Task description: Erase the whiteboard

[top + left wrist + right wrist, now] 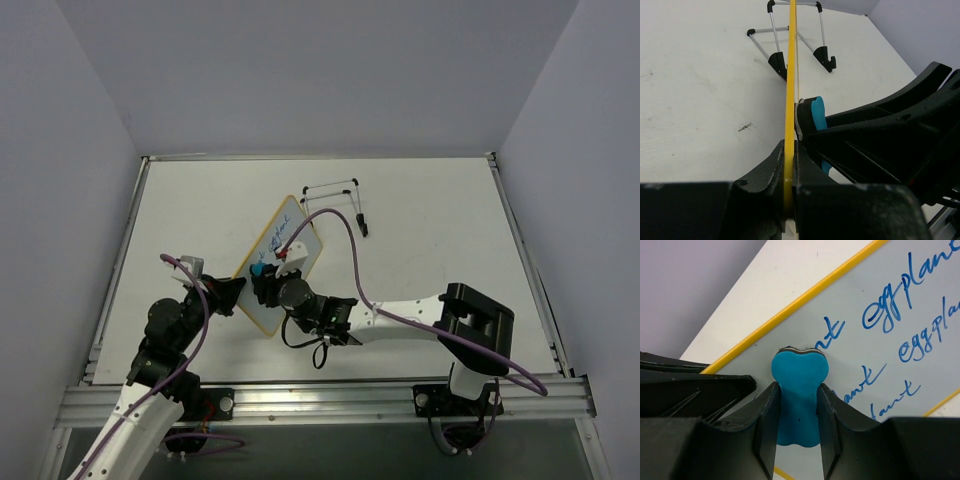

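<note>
Left fingers [765, 172] clamped on board [860, 347] edge; right fingers [765, 420] pinching eraser [799, 372]; press your eraser flat, sweep across writing [890, 310]

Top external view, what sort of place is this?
Probably a robot lab test cell, not a lived-in room: a white tabletop boxed in by blank wall panels, an aluminium rail at its near edge bearing two robot arms, and only a small whiteboard and wire stand as props.

Blue handwriting on the small white rectangular board with a yellow frame [855, 347] reads "eggplan" and "eggpla", cut off at the edge, up-right of the right gripper's [798, 390] jaws; nearer fragments read "ant".
</note>
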